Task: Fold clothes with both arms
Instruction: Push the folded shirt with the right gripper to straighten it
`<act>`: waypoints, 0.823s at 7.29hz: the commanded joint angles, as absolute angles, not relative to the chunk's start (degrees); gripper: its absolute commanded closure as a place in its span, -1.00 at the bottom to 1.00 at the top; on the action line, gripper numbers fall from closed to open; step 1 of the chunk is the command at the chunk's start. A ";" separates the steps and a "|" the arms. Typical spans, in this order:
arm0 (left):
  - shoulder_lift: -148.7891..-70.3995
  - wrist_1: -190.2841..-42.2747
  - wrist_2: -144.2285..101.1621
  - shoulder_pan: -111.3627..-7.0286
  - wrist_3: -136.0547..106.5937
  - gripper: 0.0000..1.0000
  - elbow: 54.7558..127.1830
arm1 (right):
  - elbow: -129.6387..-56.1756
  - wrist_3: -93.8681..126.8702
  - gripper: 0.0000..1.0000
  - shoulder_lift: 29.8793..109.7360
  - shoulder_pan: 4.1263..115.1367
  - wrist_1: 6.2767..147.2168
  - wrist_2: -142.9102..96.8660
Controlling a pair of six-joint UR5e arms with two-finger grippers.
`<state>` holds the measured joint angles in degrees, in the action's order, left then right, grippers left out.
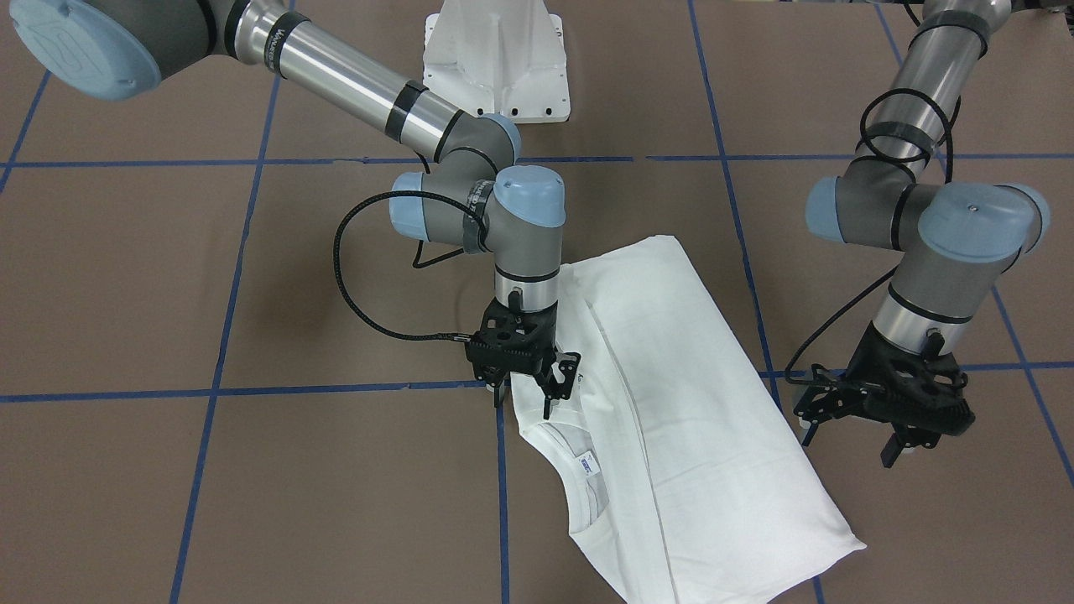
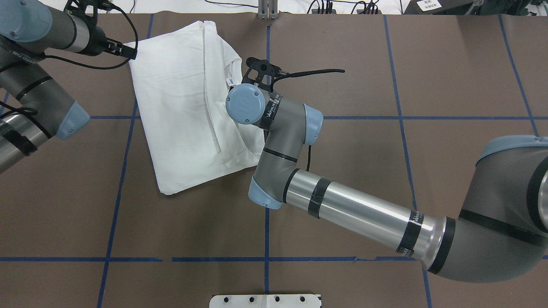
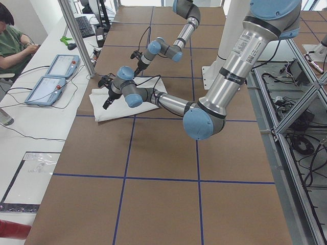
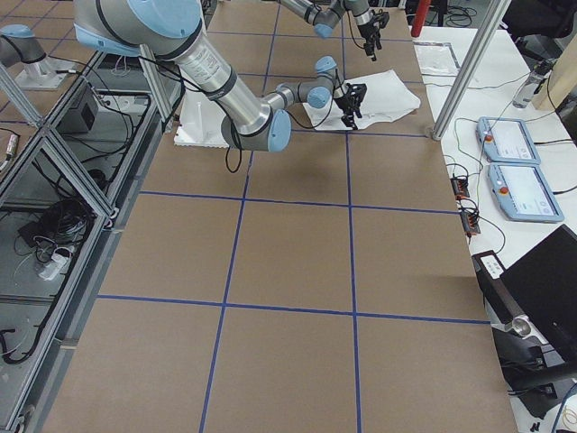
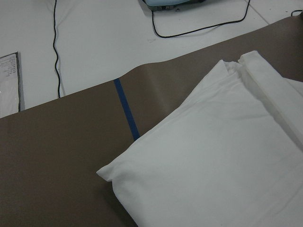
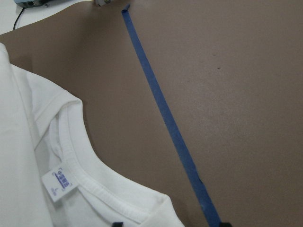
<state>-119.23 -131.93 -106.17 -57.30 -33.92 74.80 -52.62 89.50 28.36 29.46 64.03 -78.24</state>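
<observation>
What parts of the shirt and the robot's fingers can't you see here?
- Overhead view: the right arm covers part of the T-shirt.
- Front-facing view: the picture's bottom edge cuts off the T-shirt's lowest corner.
- Right wrist view: the print on the neck label is too small to read.
- Left wrist view: the fingers of the left gripper are out of frame.

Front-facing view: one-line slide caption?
Folded white T-shirt on brown table; right gripper open at its collar side, left gripper open off the opposite edge.
</observation>
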 commanded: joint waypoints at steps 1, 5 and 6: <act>-119.27 -131.92 -106.17 -57.30 -33.93 -1.00 74.79 | -51.42 88.60 -0.33 27.95 29.09 63.90 -78.13; -119.18 -131.84 -106.17 -57.30 -33.84 -1.00 74.71 | -51.06 88.59 -0.06 27.95 28.39 63.90 -77.52; -118.66 -131.92 -106.26 -57.30 -33.84 -1.00 74.79 | -51.06 88.59 0.59 27.78 28.39 63.90 -77.61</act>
